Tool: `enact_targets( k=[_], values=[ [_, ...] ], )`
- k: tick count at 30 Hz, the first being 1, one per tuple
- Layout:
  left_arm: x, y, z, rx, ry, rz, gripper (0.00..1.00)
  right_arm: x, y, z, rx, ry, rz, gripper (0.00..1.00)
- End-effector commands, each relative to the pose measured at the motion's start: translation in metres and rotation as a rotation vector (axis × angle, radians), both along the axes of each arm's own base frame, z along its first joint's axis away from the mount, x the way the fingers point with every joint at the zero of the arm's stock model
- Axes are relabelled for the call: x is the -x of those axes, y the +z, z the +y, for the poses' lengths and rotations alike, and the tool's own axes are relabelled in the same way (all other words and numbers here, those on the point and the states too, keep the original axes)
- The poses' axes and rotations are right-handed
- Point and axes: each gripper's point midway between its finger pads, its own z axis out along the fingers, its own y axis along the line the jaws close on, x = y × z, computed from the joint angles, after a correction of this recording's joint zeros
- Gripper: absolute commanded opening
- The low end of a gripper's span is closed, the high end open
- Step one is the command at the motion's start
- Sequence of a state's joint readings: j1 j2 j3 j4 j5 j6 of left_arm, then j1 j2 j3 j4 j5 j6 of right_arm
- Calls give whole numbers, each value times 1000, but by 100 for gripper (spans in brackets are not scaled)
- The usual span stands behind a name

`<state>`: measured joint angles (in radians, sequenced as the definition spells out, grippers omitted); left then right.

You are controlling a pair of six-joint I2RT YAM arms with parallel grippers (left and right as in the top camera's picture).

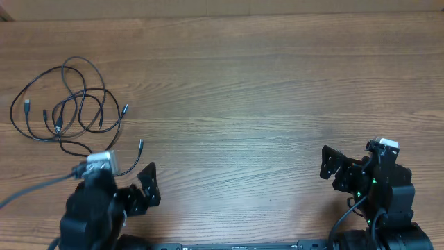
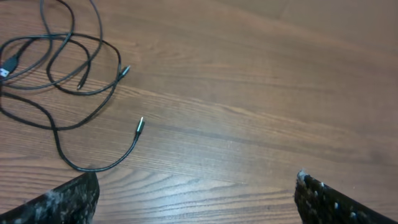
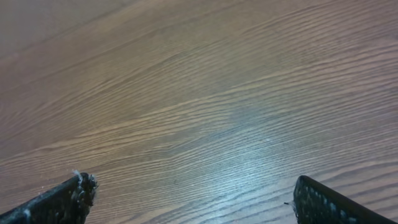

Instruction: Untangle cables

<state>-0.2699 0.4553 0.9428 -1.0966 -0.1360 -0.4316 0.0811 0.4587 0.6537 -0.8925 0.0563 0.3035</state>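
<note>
- Left fingers (image 2: 68, 202) spread, empty; cables (image 1: 66, 104) loop upper left on the counter (image 1: 277, 83).
- Pinching crossed strands together could tighten the tangle.
- Right fingers (image 3: 59, 199) released too, well apart.

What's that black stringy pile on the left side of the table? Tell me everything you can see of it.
Those are the cables: several thin, black, rubbery-looking cords lying flat in loose overlapping loops that cross in a small tangle near the middle. Small plugs tip the ends, one of them a silvery flat plug. One loose end trails out toward the near edge. Only the wooden table touches them.
</note>
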Motion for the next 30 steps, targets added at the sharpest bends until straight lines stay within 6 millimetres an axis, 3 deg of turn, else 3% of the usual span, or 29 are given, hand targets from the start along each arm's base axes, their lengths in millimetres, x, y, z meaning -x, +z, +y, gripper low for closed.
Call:
enact_targets(
  k=[1, 18, 30],
  values=[
    [4, 2, 6, 16, 32, -57, 100, -2, 1, 1, 9, 13, -13, 100],
    [30, -33, 13, -36, 33, 120, 99, -1, 0, 1, 9, 14, -11, 100],
    [30, -33, 13, -36, 32, 119, 100, -1, 0, 1, 9, 14, -11, 100]
  ],
)
